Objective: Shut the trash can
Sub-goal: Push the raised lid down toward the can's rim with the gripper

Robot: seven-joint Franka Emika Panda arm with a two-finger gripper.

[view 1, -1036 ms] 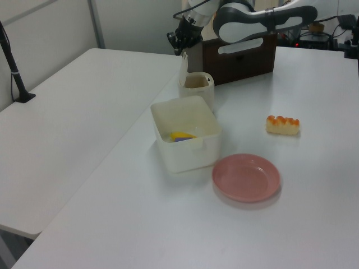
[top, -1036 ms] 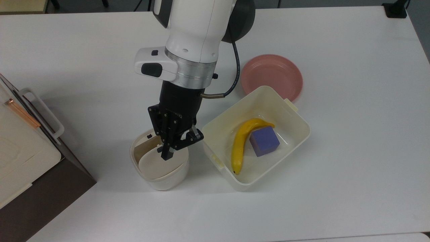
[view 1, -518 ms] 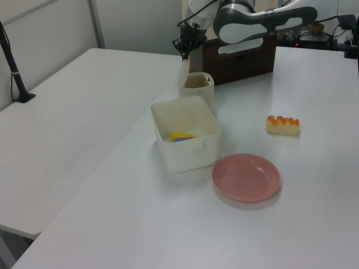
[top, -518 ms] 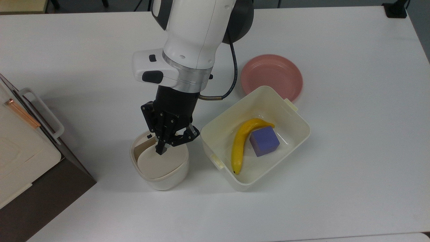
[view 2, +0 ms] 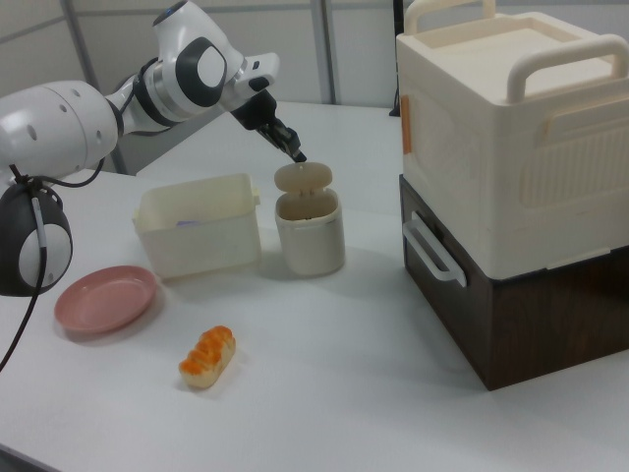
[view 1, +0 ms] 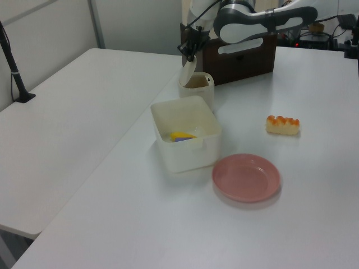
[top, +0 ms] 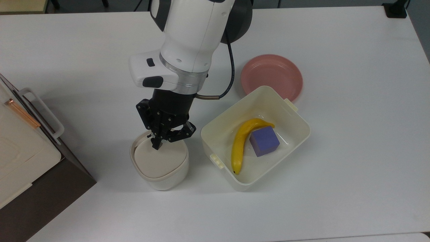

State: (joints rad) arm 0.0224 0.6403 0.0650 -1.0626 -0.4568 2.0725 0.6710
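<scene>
**Lid halfway down, not yet shut**

Since a second before, the lid [top: 160, 160] had swung lower over the trash can [view 2: 311, 236], which stood just beside the tub [top: 255, 137]. The gripper [top: 156, 145] pressed its closed-together fingertips on the lid's raised edge, gripping nothing. It remained tilted; more pushing seemed needed.

trash can [top: 159, 168] far rim: behind hand [top: 157, 144] | appliance [top: 20, 158]: cropped, top view's left

Small cream-white trash can [top: 160, 174] with rounded-square sides sits upright on the table. Its beige flat lid [top: 160, 159] is hinged and partway down, tilted over the opening; in the right view there's a gap under the lid [view 2: 303, 177], so it's not shut.
</scene>
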